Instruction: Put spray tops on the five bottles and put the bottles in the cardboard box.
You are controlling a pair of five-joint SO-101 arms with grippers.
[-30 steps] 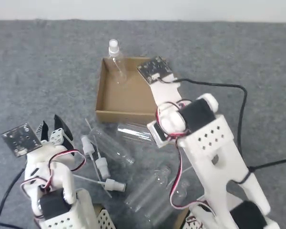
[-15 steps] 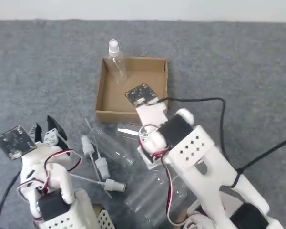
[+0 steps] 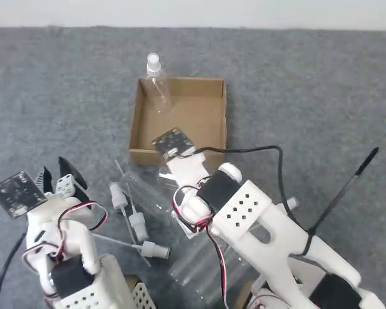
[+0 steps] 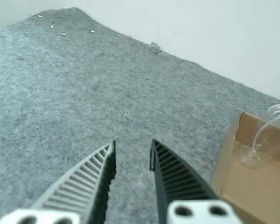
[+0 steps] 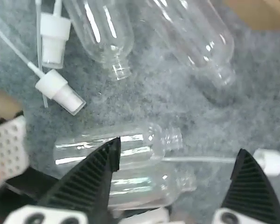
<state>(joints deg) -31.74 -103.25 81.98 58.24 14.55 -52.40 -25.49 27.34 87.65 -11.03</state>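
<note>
A cardboard box [image 3: 206, 122] stands at the table's middle back, and a clear bottle with a white spray top [image 3: 157, 82] leans in its far left corner. In front of it lie several uncapped clear bottles [image 3: 156, 199] and loose spray tops [image 3: 139, 225]. My right gripper [image 5: 178, 148] hangs open above two of these bottles [image 5: 116, 145] lying side by side, holding nothing. Another spray top [image 5: 270, 161] lies beside one of its fingers. My left gripper [image 4: 132, 147] is open and empty over bare carpet at the front left [image 3: 58, 177], apart from the bottles.
Grey carpet [image 3: 321, 84] covers the table, with free room to the left and right of the box. A black cable [image 3: 270, 154] trails from the right arm. Both arm bases stand at the front edge.
The right arm has drawn back from over the box toward the front, above the loose bottles. The left arm has shifted slightly left.
</note>
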